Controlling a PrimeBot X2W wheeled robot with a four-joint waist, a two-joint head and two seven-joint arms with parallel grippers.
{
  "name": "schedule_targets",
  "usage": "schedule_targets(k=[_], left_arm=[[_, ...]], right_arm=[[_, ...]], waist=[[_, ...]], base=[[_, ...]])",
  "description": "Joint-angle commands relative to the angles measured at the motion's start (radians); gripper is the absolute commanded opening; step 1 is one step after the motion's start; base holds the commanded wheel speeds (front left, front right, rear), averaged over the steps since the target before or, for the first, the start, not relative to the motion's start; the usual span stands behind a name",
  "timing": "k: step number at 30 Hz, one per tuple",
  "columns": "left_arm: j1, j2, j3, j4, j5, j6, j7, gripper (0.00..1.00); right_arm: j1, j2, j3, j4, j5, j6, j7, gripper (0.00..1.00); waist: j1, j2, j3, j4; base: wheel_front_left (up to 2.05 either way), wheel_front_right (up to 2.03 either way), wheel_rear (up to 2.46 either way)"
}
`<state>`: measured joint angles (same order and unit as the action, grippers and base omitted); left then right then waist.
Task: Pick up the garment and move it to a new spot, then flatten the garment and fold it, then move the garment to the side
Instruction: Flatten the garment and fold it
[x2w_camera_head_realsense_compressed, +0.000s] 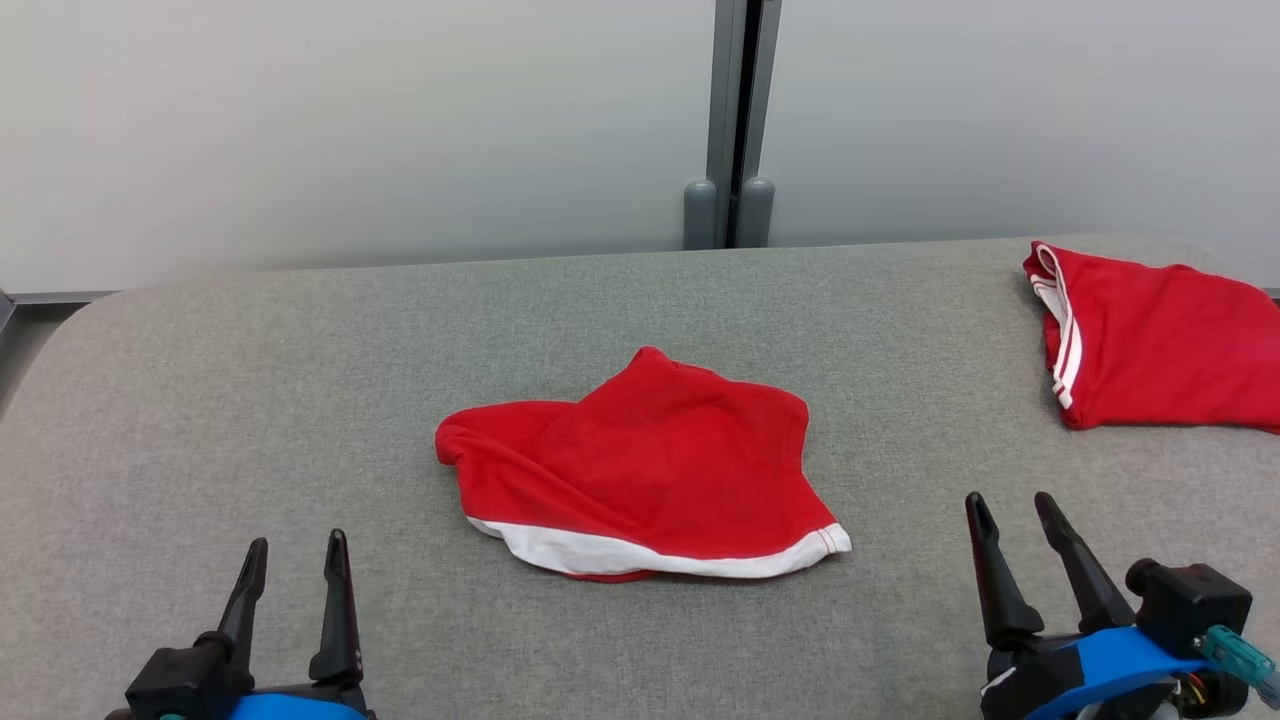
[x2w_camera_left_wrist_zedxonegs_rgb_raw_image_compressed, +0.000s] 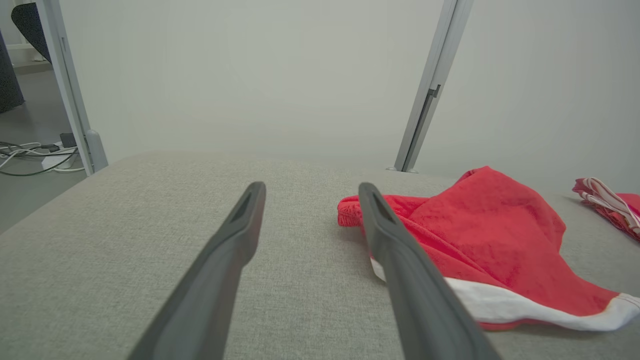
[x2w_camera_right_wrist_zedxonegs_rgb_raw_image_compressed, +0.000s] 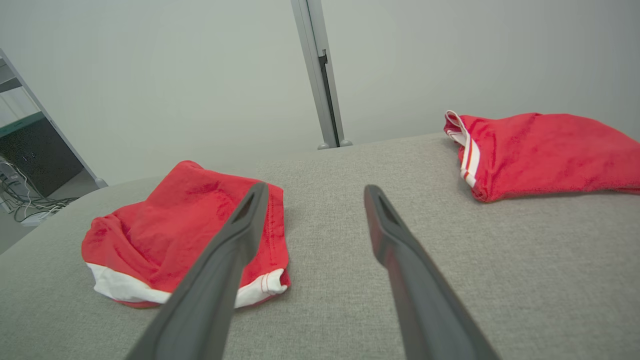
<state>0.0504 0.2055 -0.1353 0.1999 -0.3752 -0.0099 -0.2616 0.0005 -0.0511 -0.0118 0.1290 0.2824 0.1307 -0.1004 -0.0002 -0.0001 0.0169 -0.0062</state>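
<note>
Fingers (x2w_camera_head_realsense_compressed: 335, 610) of left gripper (x2w_camera_head_realsense_compressed: 298, 542): spread wide, holding nothing; located at the lower left of the head view, over the near part of the worktop (x2w_camera_head_realsense_compressed: 300, 380), tips pointing away from the robot.
Fingers of right gripper (x2w_camera_head_realsense_compressed: 1010, 498): spread wide, holding nothing; located at the lower right of the head view, tips pointing away from the robot.
Garment (x2w_camera_head_realsense_compressed: 640, 460): red fabric with a white hem band; lies crumpled, not flattened, at the middle of the worktop, beyond and between the two grippers; the white band faces the near edge.
Garment contact: none; both grippers stand apart from it in the head view.
Garment, left wrist view (x2w_camera_left_wrist_zedxonegs_rgb_raw_image_compressed: 490, 235): to the right of the left gripper, a rolled edge at its left end.
Garment, right wrist view (x2w_camera_right_wrist_zedxonegs_rgb_raw_image_compressed: 175, 225): to the left of the right gripper.
Second garment (x2w_camera_head_realsense_compressed: 1160, 345): red with white striped trim, folded; lies at the far right of the worktop, well apart from the garment.
Worktop: grey woven cover, rounded far corners.
Background: pale wall panels joined by a grey post (x2w_camera_head_realsense_compressed: 735, 120); cables (x2w_camera_left_wrist_zedxonegs_rgb_raw_image_compressed: 30, 155) on the floor in the left wrist view.
</note>
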Motion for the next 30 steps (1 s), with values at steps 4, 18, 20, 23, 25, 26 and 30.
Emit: schedule_targets(k=[4,18,20,23,25,26,30], left_arm=[[0.018,-0.001,0.019,0.009,0.029,-0.008,-0.004,1.0],[-0.001,-0.016,0.029,0.028,0.06,-0.033,-0.004,1.0],[-0.006,-0.019,0.03,0.031,0.062,-0.033,-0.004,1.0],[-0.01,-0.024,0.033,0.035,0.064,-0.034,-0.004,1.0],[-0.012,-0.027,0.034,0.037,0.068,-0.035,-0.004,1.0],[-0.013,-0.028,0.035,0.038,0.069,-0.035,-0.004,1.0],[-0.022,-0.034,0.028,0.062,0.062,-0.038,0.004,1.0]], right_arm=[[0.017,0.0,0.002,-0.01,-0.014,0.0,0.014,1.0],[0.02,0.001,0.009,-0.015,-0.004,0.0,0.025,1.0],[0.017,0.001,0.01,-0.014,-0.002,0.0,0.023,1.0],[0.015,0.001,0.011,-0.015,-0.001,0.0,0.023,1.0],[0.013,0.001,0.012,-0.015,-0.001,0.0,0.023,1.0],[0.012,0.001,0.013,-0.015,-0.001,0.0,0.023,1.0],[0.0,0.001,0.017,-0.016,-0.007,0.0,0.028,1.0]], waist=[[0.0002,0.0001,-0.007,0.001],[0.0002,0.0001,0.0,0.001],[0.0002,0.0001,0.003,0.001],[0.0002,0.0001,0.008,0.002],[0.0002,0.0001,0.011,0.002],[0.0002,0.0001,0.013,0.002],[0.0002,0.0001,0.024,0.003]], base=[[0.0,0.0,0.0],[0.0,0.0,0.0],[0.0,0.0,0.0],[0.0,0.0,0.0],[0.0,0.0,0.0],[0.0,0.0,0.0],[0.0,0.0,0.0]])
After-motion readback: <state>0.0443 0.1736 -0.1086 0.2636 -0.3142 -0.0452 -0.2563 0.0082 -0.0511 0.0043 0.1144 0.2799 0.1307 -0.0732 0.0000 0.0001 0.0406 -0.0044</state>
